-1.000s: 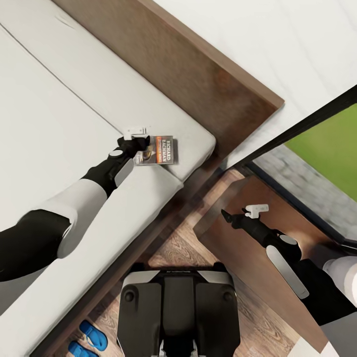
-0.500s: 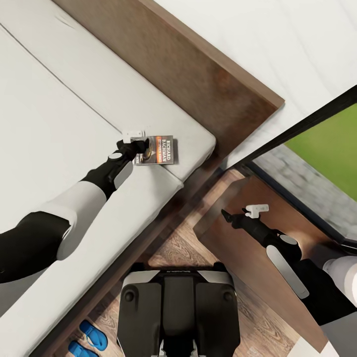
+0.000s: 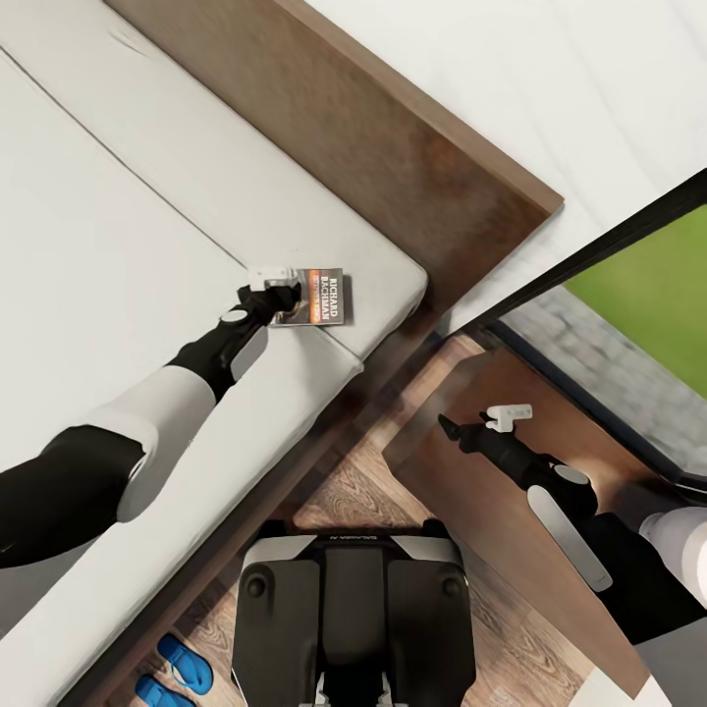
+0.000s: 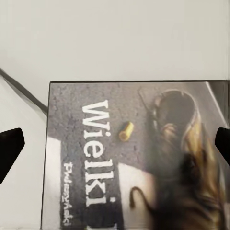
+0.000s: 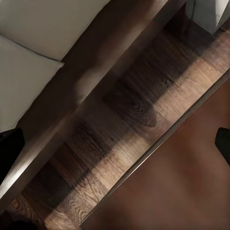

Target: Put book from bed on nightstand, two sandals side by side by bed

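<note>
The book [image 3: 324, 297], dark with an orange band and white lettering, lies flat on the pale mattress of the bed [image 3: 118, 226] near its corner by the headboard. My left gripper [image 3: 279, 293] hangs over the book's near end. In the left wrist view the book's cover [image 4: 129, 158] lies close below, and the open left gripper [image 4: 115, 143] has its left fingertip [image 4: 9, 151] off the book's edge and its right one over the cover. My right gripper [image 3: 450, 429] hovers open above the dark brown nightstand [image 3: 471, 511]. Two blue sandals [image 3: 184, 664] lie on the floor beside the bed.
The dark wooden headboard [image 3: 393, 147] runs along the white wall. A black-framed window [image 3: 609, 255] stands behind the nightstand. The bed frame [image 5: 96, 91] and a strip of plank floor [image 5: 139, 124] separate the mattress from the nightstand top [image 5: 182, 191]. My base [image 3: 353, 619] stands on that floor.
My left arm has reached a little further, bringing the gripper over the book's near end. The book, the right arm and the sandals have not moved.
</note>
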